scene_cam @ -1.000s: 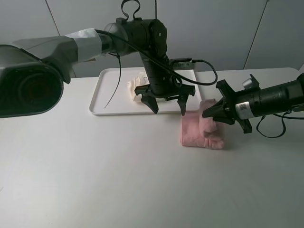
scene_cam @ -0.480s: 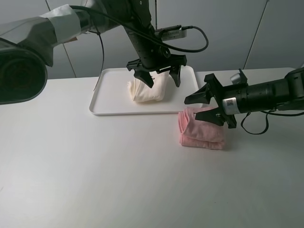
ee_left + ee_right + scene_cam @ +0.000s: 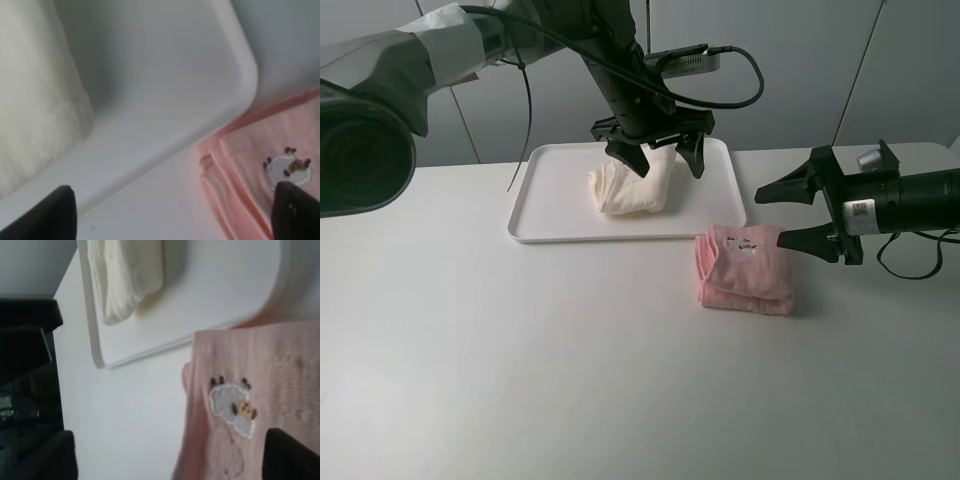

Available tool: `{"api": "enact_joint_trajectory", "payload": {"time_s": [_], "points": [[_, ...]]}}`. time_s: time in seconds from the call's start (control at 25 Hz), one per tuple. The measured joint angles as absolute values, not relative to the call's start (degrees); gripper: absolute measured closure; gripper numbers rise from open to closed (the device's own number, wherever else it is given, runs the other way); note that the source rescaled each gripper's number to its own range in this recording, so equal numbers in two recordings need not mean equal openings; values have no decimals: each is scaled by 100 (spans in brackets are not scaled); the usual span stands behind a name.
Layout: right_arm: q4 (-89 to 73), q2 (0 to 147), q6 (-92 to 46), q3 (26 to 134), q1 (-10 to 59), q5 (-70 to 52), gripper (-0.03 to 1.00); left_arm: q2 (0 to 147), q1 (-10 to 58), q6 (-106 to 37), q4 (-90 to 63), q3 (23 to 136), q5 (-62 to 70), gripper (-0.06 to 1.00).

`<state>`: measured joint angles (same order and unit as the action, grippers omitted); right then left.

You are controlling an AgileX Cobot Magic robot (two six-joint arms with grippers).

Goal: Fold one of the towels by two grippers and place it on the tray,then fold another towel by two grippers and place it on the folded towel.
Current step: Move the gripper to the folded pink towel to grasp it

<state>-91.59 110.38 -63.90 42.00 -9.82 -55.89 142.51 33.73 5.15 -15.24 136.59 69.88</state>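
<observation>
The cream towel point(image 3: 630, 186) lies folded on the white tray point(image 3: 555, 205) at the back of the table. My left gripper point(image 3: 658, 158) hangs open just above the towel, holding nothing. In the left wrist view the cream towel point(image 3: 35, 100), the tray's corner point(image 3: 235, 60) and the pink towel point(image 3: 270, 160) show between the spread fingertips point(image 3: 50, 215). The pink towel point(image 3: 745, 270) lies folded on the table beside the tray's front right corner, its sheep motif facing up. My right gripper point(image 3: 772, 215) stands open just right of it, apart from the cloth. The right wrist view shows the pink towel point(image 3: 260, 405), with the tray point(image 3: 225, 285) and cream towel point(image 3: 127, 275) beyond it.
A black cable point(image 3: 525, 110) hangs from the left arm over the tray's left end. The right arm point(image 3: 910, 205) lies low over the table's right side. The left arm's dark round joint shows at the upper left of the exterior view.
My right gripper opened, let go of the pink towel and drew back to the right. My left gripper rose from the tray's front edge to above the cream towel.
</observation>
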Motion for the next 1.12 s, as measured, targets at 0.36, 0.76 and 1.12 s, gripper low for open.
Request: {"api": "enact_joint_trajectory", "payload": {"time_s": [0.36, 0.76, 1.12], "points": [[-8456, 11038, -6620, 4200, -1446, -5418, 8, 14242, 3373, 82, -1524, 13659, 6988, -5], [-7470, 11038, -6273, 4200, -1469, -4804, 8, 14081, 3373, 0, -1474, 13668, 6988, -5], [-7441, 11038, -6163, 4200, -978, -4443, 8, 14081, 3373, 0, -1514, 13668, 6988, -5]]}}
